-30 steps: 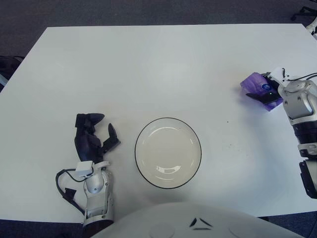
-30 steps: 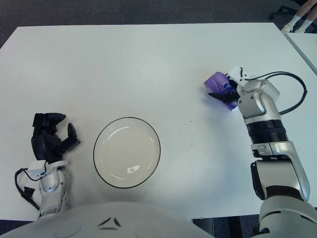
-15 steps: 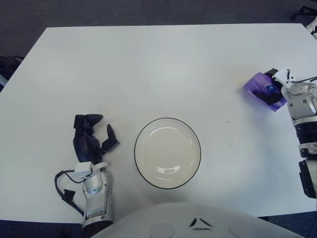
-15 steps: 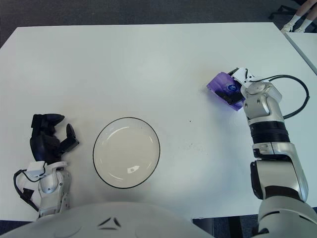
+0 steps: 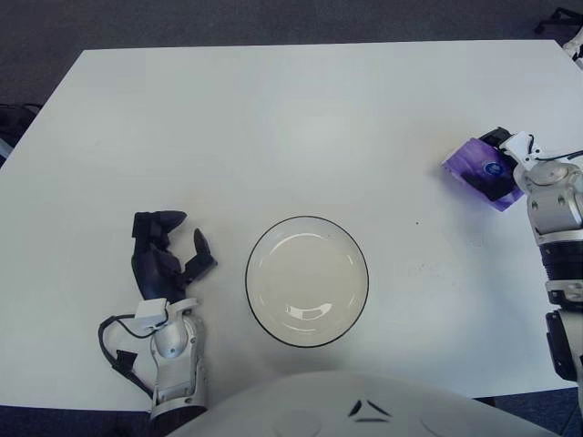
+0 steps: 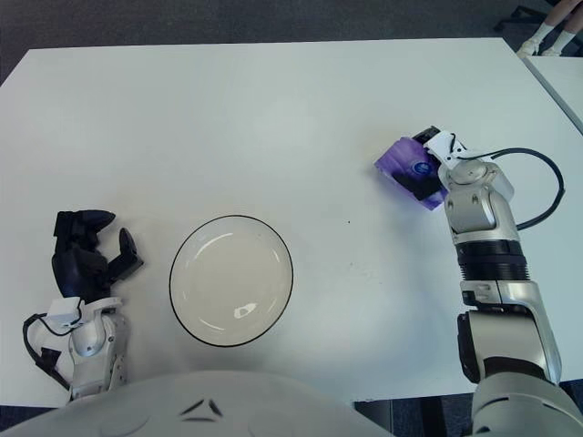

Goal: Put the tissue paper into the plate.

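Right hand [image 6: 428, 168] reaching forward at table's right side, fingers grasping purple plastic tissue packet [image 6: 406, 169], packet well apart from empty round white black-rimmed plate [image 6: 231, 279], left hand [image 6: 84, 258] parked, fingers relaxed

Left hand [image 5: 164, 259], lower left of frame: black segmented fingers, small white block at wrist, silver forearm, black cable looping off its side. Right hand [image 6: 428, 168], right edge: dark fingers, white bracket, silver-grey arm with ribbed black joint band, black cable arcing outward. Pale rounded torso shell, bottom centre.
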You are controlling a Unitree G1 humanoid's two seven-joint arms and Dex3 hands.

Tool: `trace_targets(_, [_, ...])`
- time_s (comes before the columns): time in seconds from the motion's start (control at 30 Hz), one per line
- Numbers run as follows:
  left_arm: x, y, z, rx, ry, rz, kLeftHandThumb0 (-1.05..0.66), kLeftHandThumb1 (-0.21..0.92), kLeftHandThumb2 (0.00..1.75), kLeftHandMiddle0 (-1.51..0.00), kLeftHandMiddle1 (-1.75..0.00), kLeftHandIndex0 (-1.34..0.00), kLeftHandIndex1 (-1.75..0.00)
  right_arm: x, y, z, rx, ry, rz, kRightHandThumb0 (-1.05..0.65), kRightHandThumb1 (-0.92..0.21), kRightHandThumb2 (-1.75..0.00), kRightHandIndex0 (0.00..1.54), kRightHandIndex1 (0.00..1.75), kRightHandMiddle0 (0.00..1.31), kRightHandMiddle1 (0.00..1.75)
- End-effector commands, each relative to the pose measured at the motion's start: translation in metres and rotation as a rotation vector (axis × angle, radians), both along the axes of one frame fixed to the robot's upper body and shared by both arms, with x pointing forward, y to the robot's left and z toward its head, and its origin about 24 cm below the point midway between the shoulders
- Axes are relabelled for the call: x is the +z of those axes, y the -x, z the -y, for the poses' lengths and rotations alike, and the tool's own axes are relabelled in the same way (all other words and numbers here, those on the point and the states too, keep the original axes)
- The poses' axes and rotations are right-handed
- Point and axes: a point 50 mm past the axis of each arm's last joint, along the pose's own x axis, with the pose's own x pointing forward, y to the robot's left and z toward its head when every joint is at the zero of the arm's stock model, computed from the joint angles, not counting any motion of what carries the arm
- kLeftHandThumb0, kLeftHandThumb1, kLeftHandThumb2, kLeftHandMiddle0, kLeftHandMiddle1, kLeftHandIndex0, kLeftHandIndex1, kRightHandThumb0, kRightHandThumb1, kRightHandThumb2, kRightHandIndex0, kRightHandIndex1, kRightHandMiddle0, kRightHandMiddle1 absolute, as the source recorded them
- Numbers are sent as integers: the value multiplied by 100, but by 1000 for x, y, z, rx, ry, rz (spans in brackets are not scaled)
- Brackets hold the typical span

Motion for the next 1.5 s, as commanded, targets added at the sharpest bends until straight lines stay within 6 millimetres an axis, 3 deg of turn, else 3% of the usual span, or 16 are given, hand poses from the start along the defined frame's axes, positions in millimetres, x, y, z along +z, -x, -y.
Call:
trace_targets(0.0, [-33,18,1,25,56,-182,-1,33,127,-63,-160,-42,-175,-34,10,-15,10,-161,-134,0,-2,-161,89,160,60,175])
trace_targets(0.47, [-33,16,2,25,66,-171,-1,34,125,-61,-159,-43,-175,-21,-4,-10,53,-384,112,0,-1,-162,90,160,61,175])
trace_targets(0.57, [-33,16,2,28,65,-172,-1,34,125,-61,-159,-43,-175,-20,-5,-11,86,-538,188,0,0,-163,91,160,61,175])
trace_targets(0.7, [-33,15,2,28,61,-171,-1,34,126,-62,-160,-43,-175,-5,-7,-19,165,-694,306,0,2,-165,91,161,63,175])
trace_targets(1.2, [-34,13,2,23,58,-163,-1,29,132,-67,-161,-43,-175,23,5,-65,398,-805,509,0,6,-174,87,174,70,173])
trace_targets(1.47, [-34,10,3,18,54,-146,-1,29,131,-68,-158,-44,-175,31,13,-84,606,-701,621,0,7,-175,88,174,69,174])
